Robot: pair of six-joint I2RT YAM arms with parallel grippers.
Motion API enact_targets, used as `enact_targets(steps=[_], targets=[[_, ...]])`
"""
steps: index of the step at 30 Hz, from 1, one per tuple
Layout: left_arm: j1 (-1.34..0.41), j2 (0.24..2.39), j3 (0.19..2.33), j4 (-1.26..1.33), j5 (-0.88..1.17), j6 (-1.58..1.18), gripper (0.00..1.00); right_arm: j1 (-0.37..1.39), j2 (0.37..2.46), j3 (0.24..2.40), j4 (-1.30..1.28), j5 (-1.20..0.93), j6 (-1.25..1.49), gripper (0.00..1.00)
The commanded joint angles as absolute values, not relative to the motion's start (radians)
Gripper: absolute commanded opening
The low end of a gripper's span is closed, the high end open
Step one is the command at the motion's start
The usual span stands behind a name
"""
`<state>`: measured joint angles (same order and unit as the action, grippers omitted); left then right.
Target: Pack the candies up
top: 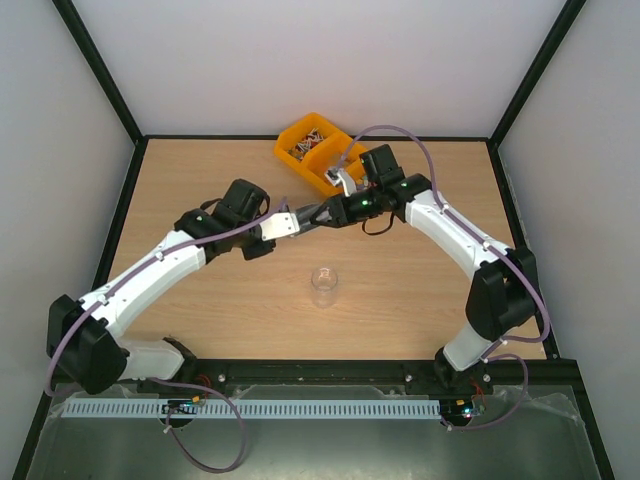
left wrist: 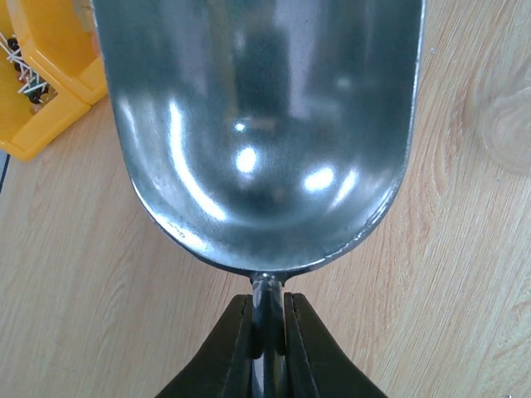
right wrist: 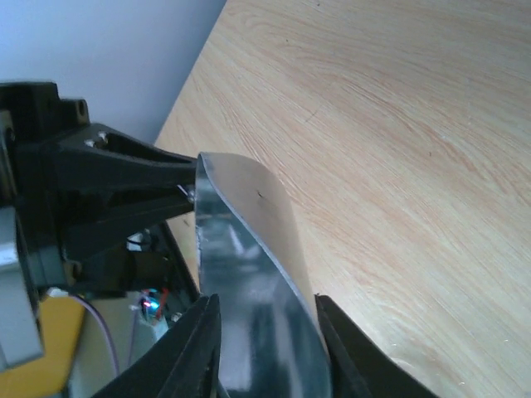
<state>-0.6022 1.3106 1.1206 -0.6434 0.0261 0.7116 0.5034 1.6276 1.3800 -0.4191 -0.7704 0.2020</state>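
Note:
The candies [top: 306, 144] lie in a yellow two-part bin [top: 283, 154] at the back of the table; a few show in the left wrist view [left wrist: 22, 75]. My left gripper [left wrist: 268, 303] is shut on the handle of a silver metal scoop [left wrist: 265, 124], whose bowl is empty. My right gripper [right wrist: 267, 311] grips the scoop's bowl [right wrist: 249, 265] by one side wall, one finger on each face. In the top view both grippers, left [top: 296, 220] and right [top: 330, 211], meet at the scoop [top: 313, 214], just in front of the bin.
A clear, empty cup [top: 324, 286] stands upright on the wooden table, nearer than the scoop. The yellow bin [left wrist: 58, 50] is at the scoop's upper left in the left wrist view. Black frame rails border the table.

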Motion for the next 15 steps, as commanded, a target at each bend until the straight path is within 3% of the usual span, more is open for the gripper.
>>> enact_targets(steps=[1, 5, 7, 10, 12, 15], targets=[[-0.616, 1.276, 1.113, -0.668, 0.011, 0.741, 0.02, 0.508, 1.64, 1.413, -0.47, -0.784, 0.192, 0.24], [-0.619, 1.239, 1.101, -0.667, 0.053, 0.758, 0.04, 0.507, 1.64, 1.411, -0.472, -0.781, 0.194, 0.05], [-0.618, 1.215, 1.091, -0.65, 0.071, 0.757, 0.07, 0.508, 1.639, 1.414, -0.469, -0.784, 0.198, 0.02], [-0.616, 1.173, 1.065, -0.609, 0.075, 0.749, 0.24, 0.5, 1.636, 1.413, -0.462, -0.824, 0.213, 0.01], [-0.609, 1.141, 1.05, -0.584, 0.093, 0.742, 0.41, 0.481, 1.635, 1.41, -0.449, -0.869, 0.238, 0.01], [-0.569, 1.093, 1.032, -0.547, 0.16, 0.732, 0.54, 0.441, 1.637, 1.392, -0.412, -0.96, 0.298, 0.01]])
